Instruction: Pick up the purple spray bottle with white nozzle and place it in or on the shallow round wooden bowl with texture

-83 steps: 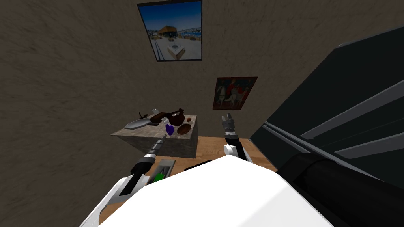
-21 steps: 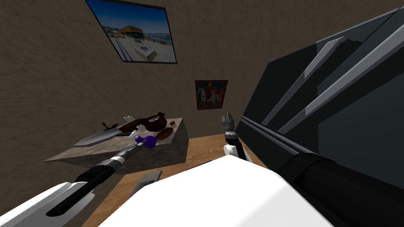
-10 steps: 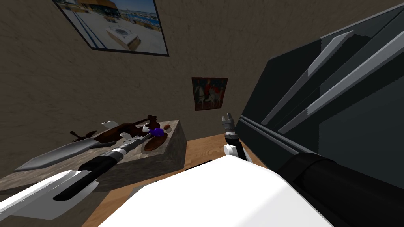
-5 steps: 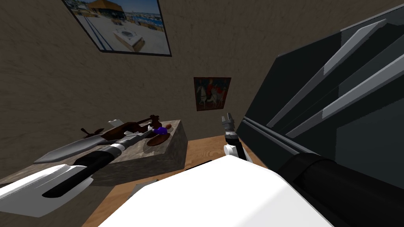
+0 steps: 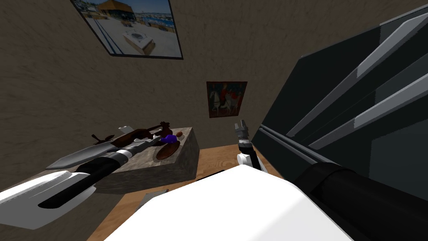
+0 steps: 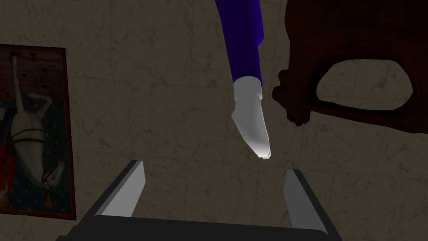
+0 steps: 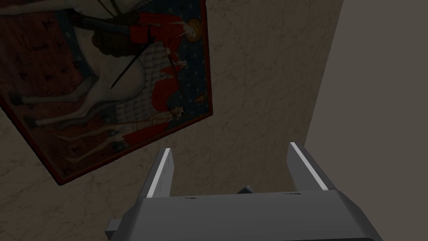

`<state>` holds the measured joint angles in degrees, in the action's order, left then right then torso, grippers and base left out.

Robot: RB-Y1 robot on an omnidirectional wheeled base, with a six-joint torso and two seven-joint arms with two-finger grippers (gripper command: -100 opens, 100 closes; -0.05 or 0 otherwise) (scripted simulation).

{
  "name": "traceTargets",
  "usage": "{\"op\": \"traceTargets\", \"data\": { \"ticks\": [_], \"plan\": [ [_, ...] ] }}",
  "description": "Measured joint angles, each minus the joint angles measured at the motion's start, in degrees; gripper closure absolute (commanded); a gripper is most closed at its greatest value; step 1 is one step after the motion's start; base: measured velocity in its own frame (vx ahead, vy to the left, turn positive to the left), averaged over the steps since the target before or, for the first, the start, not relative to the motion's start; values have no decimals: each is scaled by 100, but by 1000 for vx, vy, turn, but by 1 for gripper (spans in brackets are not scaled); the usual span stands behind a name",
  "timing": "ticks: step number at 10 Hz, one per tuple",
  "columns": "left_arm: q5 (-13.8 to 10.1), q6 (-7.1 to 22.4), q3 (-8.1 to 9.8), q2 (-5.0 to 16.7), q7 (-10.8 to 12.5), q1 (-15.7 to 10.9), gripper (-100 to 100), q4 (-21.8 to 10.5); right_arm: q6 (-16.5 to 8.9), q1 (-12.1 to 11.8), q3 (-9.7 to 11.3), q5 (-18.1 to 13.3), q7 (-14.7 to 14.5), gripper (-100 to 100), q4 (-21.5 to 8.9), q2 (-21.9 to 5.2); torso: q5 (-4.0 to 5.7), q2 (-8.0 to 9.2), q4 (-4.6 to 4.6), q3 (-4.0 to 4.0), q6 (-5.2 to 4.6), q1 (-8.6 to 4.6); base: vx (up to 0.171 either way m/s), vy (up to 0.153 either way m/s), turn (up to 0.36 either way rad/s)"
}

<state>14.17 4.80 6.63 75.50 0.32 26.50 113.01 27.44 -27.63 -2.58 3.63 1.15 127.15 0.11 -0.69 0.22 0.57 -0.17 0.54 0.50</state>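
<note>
- The left gripper is stretched out over the tabletop, jaws spread wide, nothing clamped.
- The purple spray bottle is seen just past the jaw tips, with its white nozzle pointed back at them and touched by neither.
- In the head view it's parked right at the far rim of the brown wooden bowl. Contact can't be made out tbh.
- A dark brown handled pot is found just beside the bottle.
- The right gripper is held raised, well apart from the tabletop, jaws apart too.
</note>
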Motion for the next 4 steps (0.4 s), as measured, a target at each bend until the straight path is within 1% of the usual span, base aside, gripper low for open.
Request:
{"op": "traceTargets", "data": {
  "ticks": [4],
  "plan": [
    [0,1,0,0,0,1,0,-1,0,0,0,0,0,0,0,0,0,1,0,1,-3,0,0,0,0]
  ]
}}
